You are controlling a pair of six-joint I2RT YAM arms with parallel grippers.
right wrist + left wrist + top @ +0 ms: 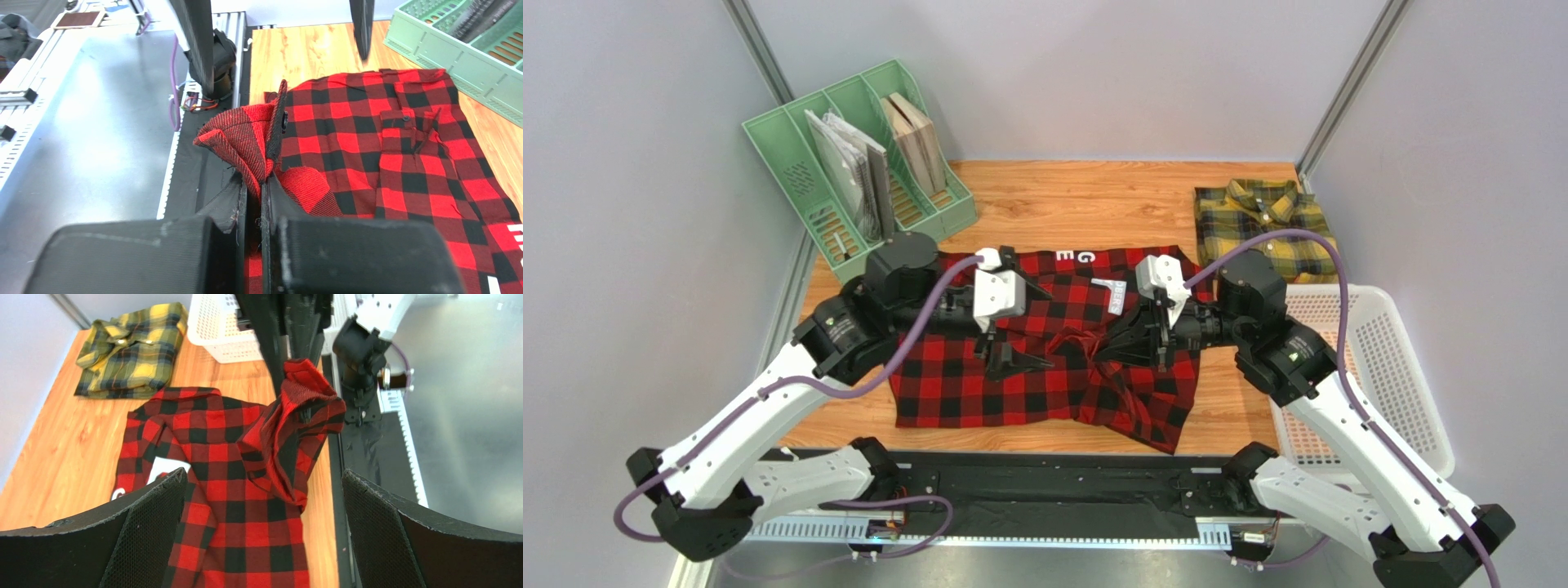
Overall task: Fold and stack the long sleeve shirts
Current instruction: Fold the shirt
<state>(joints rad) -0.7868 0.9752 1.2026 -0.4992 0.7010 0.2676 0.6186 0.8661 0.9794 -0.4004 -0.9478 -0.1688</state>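
The jaws of my right gripper point(253, 184) were clenched on a bunched fold of the red-and-black check shirt point(952, 380), holding it raised. Those of my left gripper point(264, 478) stood wide apart above the same shirt, grasping nothing. The shirt lay rumpled on the wooden table point(1075, 196), just left of the white basket point(1382, 368). The yellow-and-green check shirt point(1259, 227) lay folded just behind that basket. A green file rack point(768, 129) stood well to the basket's left.
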